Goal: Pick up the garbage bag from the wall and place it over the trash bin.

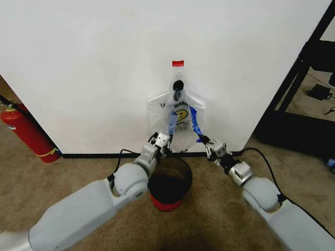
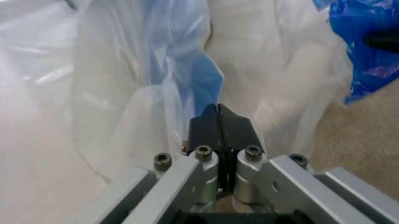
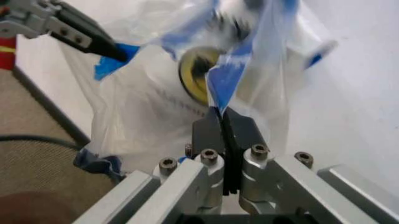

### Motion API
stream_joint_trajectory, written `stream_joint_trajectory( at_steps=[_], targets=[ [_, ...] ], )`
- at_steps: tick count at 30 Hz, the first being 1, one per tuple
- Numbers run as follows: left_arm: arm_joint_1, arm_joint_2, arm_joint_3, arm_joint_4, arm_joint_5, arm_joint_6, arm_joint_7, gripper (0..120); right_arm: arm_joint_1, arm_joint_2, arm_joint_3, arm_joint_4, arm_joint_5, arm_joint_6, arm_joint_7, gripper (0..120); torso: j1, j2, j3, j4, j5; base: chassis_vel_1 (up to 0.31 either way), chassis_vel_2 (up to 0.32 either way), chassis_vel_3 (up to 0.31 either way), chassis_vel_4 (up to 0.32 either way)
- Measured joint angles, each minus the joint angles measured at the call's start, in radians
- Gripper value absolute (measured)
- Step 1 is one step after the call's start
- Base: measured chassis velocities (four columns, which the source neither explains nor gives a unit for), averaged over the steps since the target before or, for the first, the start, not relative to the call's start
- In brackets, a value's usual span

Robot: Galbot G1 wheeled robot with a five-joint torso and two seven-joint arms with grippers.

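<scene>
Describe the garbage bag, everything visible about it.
The garbage bag is thin, see-through plastic with a yellow smiley, black lettering and blue marks. It hangs crumpled against the white wall from a dark hook, above the trash bin. The left gripper and right gripper each pinch a lower edge.

Office-like room: carpet [image 1: 78, 167], fire extinguisher [image 1: 29, 134].

Both end effectors [image 1: 165, 142] [image 1: 205, 142] seemingly clamped.
</scene>
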Motion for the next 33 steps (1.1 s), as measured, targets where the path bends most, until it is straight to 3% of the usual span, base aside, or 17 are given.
stream_joint_trajectory(
  at_steps=[14,20,30,33],
  targets=[
    [0.141,0.038,-0.068,-0.058,0.053,-0.006,0.015,0,-0.076,0.001,0.021,0.048,-0.020,0.011,0.003,0,0.000,0.000,0.000,0.0004,0.0000,0.000,0.000,0.000,0.000],
    [0.258,0.060,-0.152,-0.090,0.091,-0.012,0.024,0,-0.084,0.004,-0.003,0.032,-0.039,0.014,-0.014,0,0.000,0.000,0.000,0.0009,0.0004,0.000,0.000,0.000,0.000],
    [0.268,0.081,-0.182,-0.116,0.106,-0.024,0.032,0,-0.080,-0.003,0.000,0.056,-0.020,0.017,-0.006,0,0.000,0.000,0.000,0.0000,0.0000,0.000,0.000,0.000,0.000],
    [0.246,0.093,-0.230,-0.183,0.079,-0.023,0.031,0,-0.055,-0.034,0.026,0.123,0.056,-0.009,0.026,0,0.000,0.000,0.000,0.0002,0.0001,0.000,0.000,0.000,0.000]
  ],
)
